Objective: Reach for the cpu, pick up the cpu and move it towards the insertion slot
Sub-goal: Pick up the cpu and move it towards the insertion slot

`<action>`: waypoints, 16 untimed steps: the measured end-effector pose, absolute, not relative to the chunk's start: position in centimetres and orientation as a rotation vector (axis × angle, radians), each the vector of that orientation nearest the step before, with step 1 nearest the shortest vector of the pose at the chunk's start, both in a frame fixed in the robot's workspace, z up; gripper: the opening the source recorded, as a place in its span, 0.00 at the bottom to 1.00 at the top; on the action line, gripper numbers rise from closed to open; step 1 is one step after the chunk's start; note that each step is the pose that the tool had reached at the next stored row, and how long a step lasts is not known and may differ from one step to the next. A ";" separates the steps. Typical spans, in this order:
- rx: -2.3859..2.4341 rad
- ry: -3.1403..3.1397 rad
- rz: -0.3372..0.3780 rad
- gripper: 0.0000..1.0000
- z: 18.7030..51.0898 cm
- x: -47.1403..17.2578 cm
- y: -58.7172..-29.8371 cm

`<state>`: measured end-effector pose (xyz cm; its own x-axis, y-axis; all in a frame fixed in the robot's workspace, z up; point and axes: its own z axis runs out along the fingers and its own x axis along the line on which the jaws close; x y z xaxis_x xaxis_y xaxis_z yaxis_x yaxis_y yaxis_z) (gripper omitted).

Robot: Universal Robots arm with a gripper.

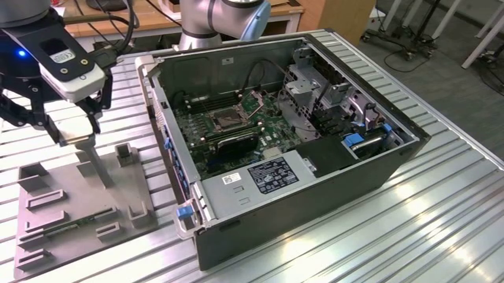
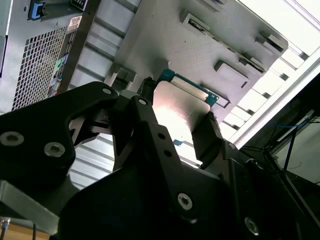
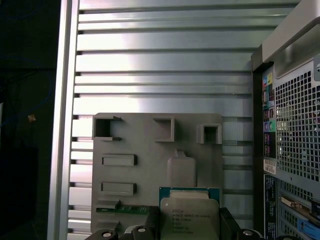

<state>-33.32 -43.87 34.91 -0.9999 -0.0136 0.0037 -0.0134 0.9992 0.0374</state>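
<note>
My gripper (image 1: pixel 77 137) hangs over the grey fixture plate (image 1: pixel 71 206) at the exterior view's left, outside the computer case. It is shut on the cpu (image 1: pixel 77 131), a flat silvery square with a thin green rim. In both wrist views the cpu (image 2: pixel 180 107) (image 3: pixel 189 215) sits between the two black fingers (image 2: pixel 207 135), raised above the plate (image 3: pixel 150 150). The insertion slot (image 1: pixel 226 119), a silver-framed socket with a dark centre, lies on the green board inside the case, well off toward the exterior view's right of the gripper.
The open computer case (image 1: pixel 315 177) takes up the middle of the ribbed metal table (image 1: pixel 441 224). The fixture plate carries raised blocks and a narrow green circuit strip (image 1: pixel 71 225). The case's perforated rear wall (image 3: pixel 295 130) stands close beside the plate.
</note>
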 end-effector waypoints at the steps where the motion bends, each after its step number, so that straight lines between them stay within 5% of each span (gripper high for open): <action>1: 0.021 -3.137 -0.059 0.55 34.9 -33.3 -43.9; 16: 0.021 -3.137 -0.059 0.55 35.3 -33.1 -43.9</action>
